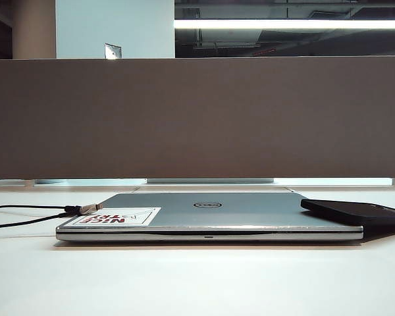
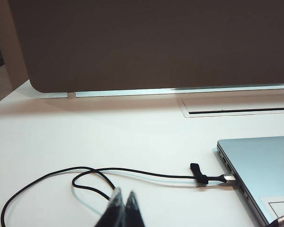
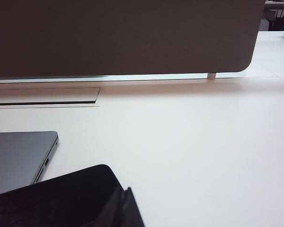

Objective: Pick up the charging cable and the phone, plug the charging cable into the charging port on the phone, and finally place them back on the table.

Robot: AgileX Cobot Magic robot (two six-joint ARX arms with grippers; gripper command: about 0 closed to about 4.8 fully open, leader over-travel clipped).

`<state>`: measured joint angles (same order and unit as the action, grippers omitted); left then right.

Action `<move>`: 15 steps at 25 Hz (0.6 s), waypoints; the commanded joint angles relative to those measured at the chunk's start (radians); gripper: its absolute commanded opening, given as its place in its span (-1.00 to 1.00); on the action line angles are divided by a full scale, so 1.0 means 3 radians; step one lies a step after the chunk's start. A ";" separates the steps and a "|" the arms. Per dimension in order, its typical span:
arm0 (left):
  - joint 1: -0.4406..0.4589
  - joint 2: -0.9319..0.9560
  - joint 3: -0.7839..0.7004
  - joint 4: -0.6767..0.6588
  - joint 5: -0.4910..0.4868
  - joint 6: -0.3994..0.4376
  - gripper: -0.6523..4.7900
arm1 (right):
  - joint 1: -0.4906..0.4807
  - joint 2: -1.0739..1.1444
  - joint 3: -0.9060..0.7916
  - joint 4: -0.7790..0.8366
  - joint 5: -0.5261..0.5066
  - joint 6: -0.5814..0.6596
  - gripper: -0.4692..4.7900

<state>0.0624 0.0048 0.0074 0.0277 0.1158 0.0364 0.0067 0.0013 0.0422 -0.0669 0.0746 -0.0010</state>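
left gripper (image 2: 123, 210): fingertips pressed together, nothing between them, seen only in its wrist view
right gripper (image 3: 124, 208): fingertips together likewise, holding nothing, pointing level

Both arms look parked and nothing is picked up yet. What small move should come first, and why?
Probably open the left gripper and ease it down toward the cable. Both grippers are shut and empty: the left hangs over the cable's loop on the table, the right gripper by the phone, which rests partly on the laptop. The plug lies on the laptop's corner, free to lift.
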 commanded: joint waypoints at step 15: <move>0.0001 0.0000 0.0046 0.0313 0.0003 -0.0940 -0.78 | 0.0001 0.0008 0.0392 0.0126 -0.0057 0.0084 -0.84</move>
<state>0.0624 0.0048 0.0105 0.0921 0.1158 -0.1940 0.0067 0.0036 0.1349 -0.0502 0.0589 0.0051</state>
